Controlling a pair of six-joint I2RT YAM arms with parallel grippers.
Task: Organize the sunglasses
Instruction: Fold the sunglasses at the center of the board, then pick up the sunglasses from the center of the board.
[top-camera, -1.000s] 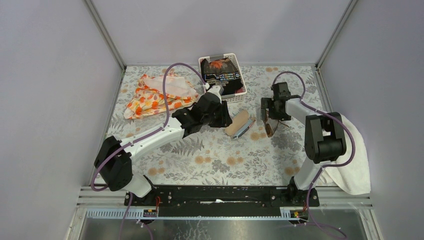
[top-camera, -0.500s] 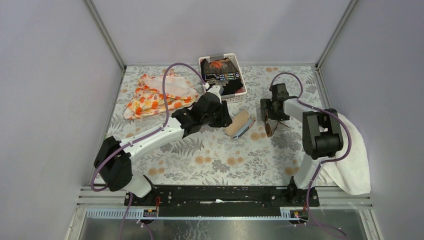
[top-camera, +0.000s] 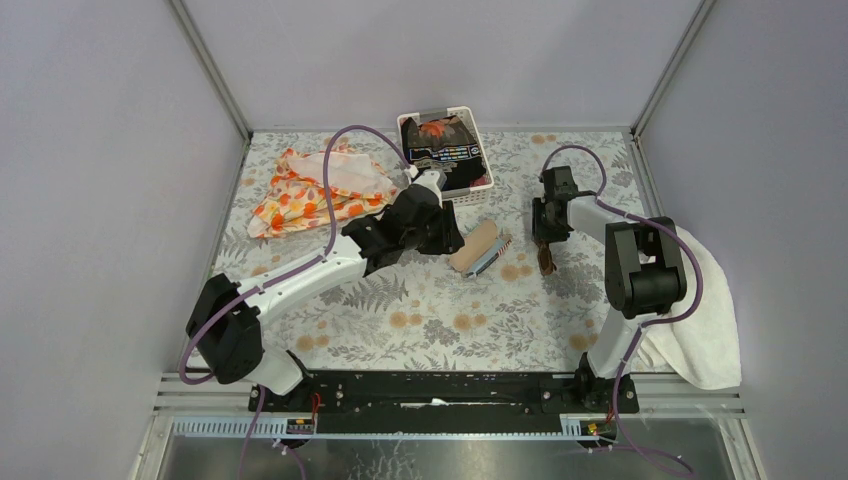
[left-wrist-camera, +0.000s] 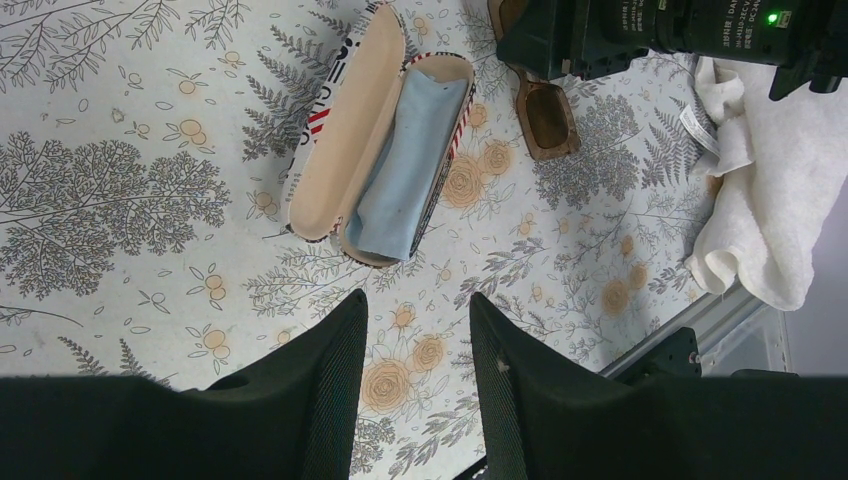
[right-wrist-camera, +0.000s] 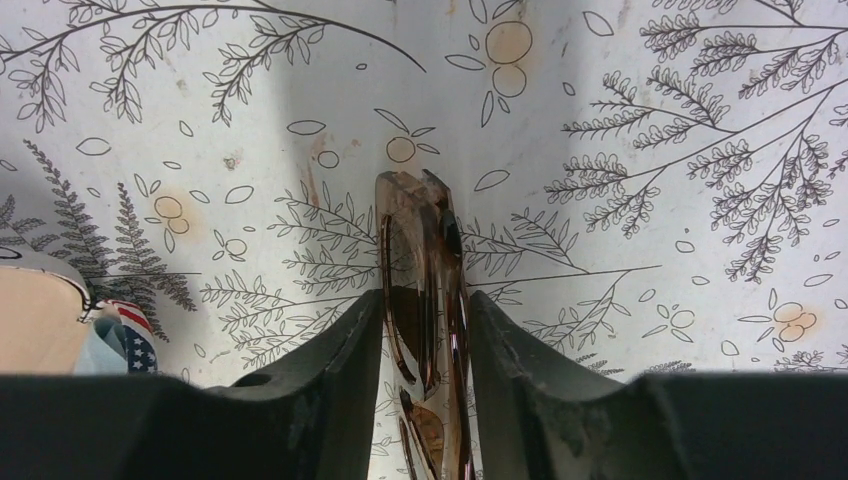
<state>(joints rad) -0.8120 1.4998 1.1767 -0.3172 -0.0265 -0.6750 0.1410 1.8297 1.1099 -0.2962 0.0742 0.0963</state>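
Observation:
The sunglasses (right-wrist-camera: 420, 290), brown-framed with tinted lenses, stand folded on edge on the floral tablecloth, and my right gripper (right-wrist-camera: 425, 300) is shut on them with a finger pressed to each side. From above the sunglasses (top-camera: 545, 258) stick out toward the near side below the right gripper (top-camera: 545, 238). The left wrist view shows one lens of the sunglasses (left-wrist-camera: 548, 118) under the right arm. An open tan case (top-camera: 478, 247) lies to their left, with a light blue cloth (left-wrist-camera: 405, 170) in it. My left gripper (left-wrist-camera: 418, 300) hovers open beside the case, holding nothing.
A white basket (top-camera: 482, 186) with a dark printed item stands at the back centre. An orange floral cloth (top-camera: 320, 190) lies at the back left. A white towel (top-camera: 700, 320) drapes over the table's right edge. The enclosure walls stand close on both sides.
My right gripper has moved a little closer to the sunglasses and its wide-open jaws have shut on them. The left arm has not moved.

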